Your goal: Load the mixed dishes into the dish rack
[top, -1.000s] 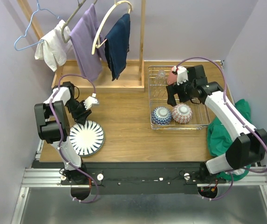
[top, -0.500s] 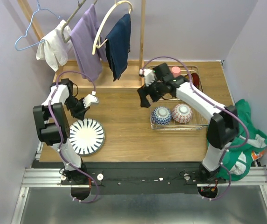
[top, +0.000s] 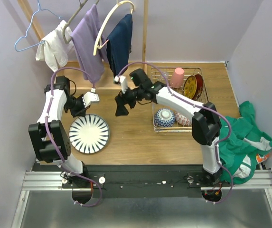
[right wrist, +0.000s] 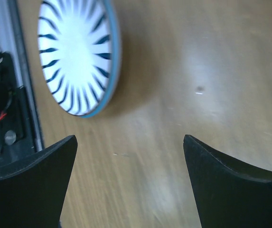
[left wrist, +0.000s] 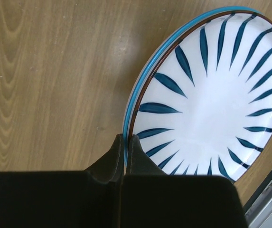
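Top external view shows the white plate with dark blue stripes point(top: 89, 134) held above the wooden table point(top: 136, 137), at the near left, well apart from the dish rack point(top: 160, 77) on the far right. The plate is round, so it has no long axis; its striped face is turned up to the camera. I cannot tell if it is held fully level or if one edge is a little raised.

The left gripper point(top: 80, 108) is at the far-left edge of this plate. In the left wrist view the left gripper point(left wrist: 125, 142) has its two fingers pressed together on the blue rim of the plate point(left wrist: 211, 90), with only the thin rim between them. From there the plate goes away to the upper right of that view.

The right arm reaches across the table to the left, and the right gripper point(top: 121, 105) is above bare wood between the plate and the rack. In the right wrist view the right gripper point(right wrist: 130, 142) is spread wide and has nothing between its fingers. It touches nothing; the plate point(right wrist: 76, 52) is at the upper left of that view.

Inside the rack the pink cup point(top: 177, 77) is at the far side. The red floral plate point(top: 192, 87) stands on its edge just beside it. The blue-white bowl point(top: 164, 117) sits at the near side and the red-pink bowl point(top: 183, 120) beside it is partly hidden by the right arm.
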